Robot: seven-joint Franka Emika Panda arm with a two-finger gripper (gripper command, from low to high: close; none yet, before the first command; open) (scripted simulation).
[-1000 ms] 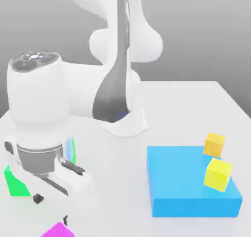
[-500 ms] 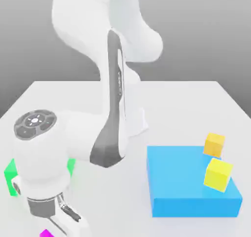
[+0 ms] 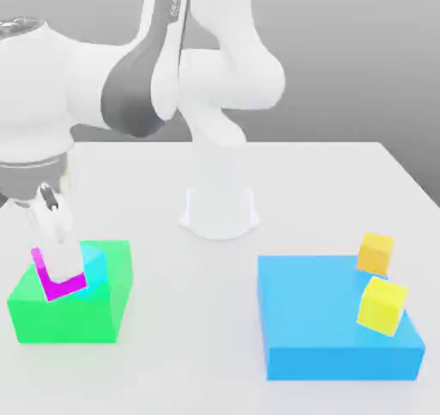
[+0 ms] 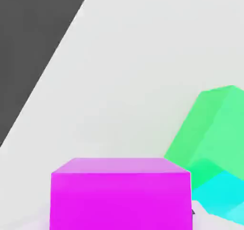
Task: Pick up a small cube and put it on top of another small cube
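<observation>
Blocks of several colours sit on the white table (image 3: pixel 326 181) we look over. On the exterior view's left stands a large green block (image 3: pixel 73 306), and on its top rests the small cyan cube (image 3: pixel 94 263). Our gripper (image 3: pixel 58 271) hangs just in front of that cyan cube, its fingers closed tight on the magenta cube (image 3: pixel 60 283), which is held off the table at about the height of the green block's top. From the hand view we see the magenta cube (image 4: pixel 121 195) close up, with the green block (image 4: pixel 214 124) and the cyan cube (image 4: pixel 221 195) just beside it. On the exterior view's right lies a flat blue block (image 3: pixel 331 319); a yellow cube (image 3: pixel 382 306) rests on it near its right edge, and an orange cube (image 3: pixel 375 253) sits on the blue block's far right corner. The arm's white base (image 3: pixel 219 207) stands mid-table, between the two big blocks. Behind everything we see a plain grey backdrop.
</observation>
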